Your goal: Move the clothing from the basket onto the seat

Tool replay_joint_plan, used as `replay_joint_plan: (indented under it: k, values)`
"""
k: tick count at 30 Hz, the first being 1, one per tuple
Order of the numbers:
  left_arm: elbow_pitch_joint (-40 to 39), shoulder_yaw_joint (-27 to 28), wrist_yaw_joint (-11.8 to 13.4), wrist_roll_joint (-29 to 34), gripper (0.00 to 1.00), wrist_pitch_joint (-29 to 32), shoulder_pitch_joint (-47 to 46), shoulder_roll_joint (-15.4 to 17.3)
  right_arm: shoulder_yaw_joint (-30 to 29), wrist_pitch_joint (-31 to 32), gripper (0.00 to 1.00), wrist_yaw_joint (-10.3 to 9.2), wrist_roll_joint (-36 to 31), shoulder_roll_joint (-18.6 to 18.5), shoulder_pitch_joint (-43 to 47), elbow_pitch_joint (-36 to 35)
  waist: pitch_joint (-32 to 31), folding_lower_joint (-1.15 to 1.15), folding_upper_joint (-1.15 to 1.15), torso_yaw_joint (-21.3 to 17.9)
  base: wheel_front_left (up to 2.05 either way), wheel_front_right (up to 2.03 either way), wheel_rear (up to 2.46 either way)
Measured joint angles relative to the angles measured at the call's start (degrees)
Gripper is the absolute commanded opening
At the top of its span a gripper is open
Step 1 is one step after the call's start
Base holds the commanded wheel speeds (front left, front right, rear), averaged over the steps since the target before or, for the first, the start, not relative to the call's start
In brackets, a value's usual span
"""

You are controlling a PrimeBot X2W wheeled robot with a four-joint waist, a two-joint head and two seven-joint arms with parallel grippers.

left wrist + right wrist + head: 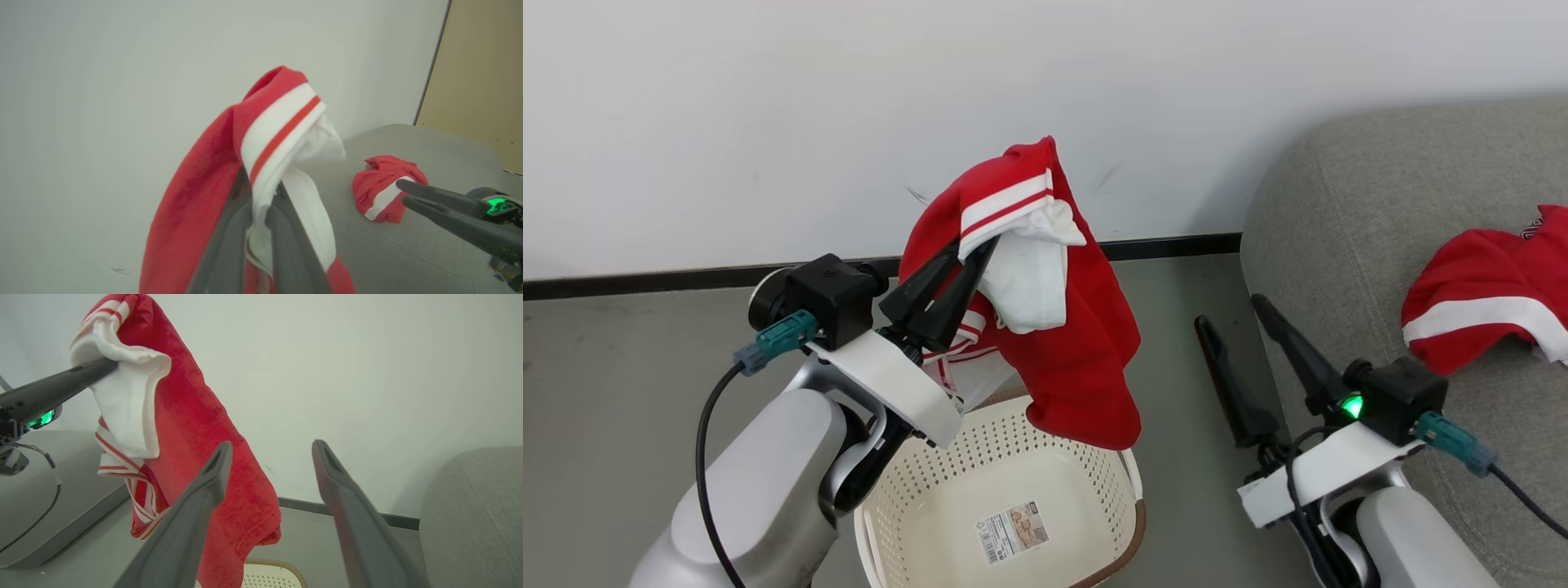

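My left gripper (980, 249) is shut on a red garment (1078, 343) with a white band and striped trim, holding it up in the air above the basket (1111, 547). The cloth hangs down over the basket's far rim. In the left wrist view the garment (204, 188) drapes over my pinched fingers (229, 237). A second red garment (1478, 310) lies crumpled on the grey seat (1347, 204) at the right. My right gripper (1233, 310) stands open beside the seat's near corner, holding nothing. The basket's bottom shows a label (1011, 531) and no clothing.
A white wall with a dark skirting strip (645, 282) runs behind the basket. Grey floor (605, 392) lies left of the basket and between it and the seat. A tan panel (478, 73) stands beyond the seat.
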Motion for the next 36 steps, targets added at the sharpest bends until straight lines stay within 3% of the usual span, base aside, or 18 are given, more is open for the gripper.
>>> replay_joint_plan:
  k: [17,35,36]
  values:
    - [-0.4,-2.4,0.7,0.0,0.0,2.6,-1.0,-2.4,14.9,0.0,1.0,0.0,0.4,-1.5,-3.3,6.7,-1.3,0.0,0.0,2.9,0.0,0.0,0.0]
    - [-1.7,-5.0,0.7,-0.6,0.0,4.6,-1.4,-5.0,18.7,0.0,1.0,0.0,-1.3,-1.3,-12.0,17.0,-0.6,0.0,0.0,7.1,0.0,0.0,0.0]
    - [-1.7,-5.2,0.7,-0.6,0.0,4.6,-1.4,-5.1,18.7,0.0,0.91,0.0,-1.3,-1.2,-12.4,17.6,-0.6,0.0,0.0,7.3,0.0,0.0,0.0]
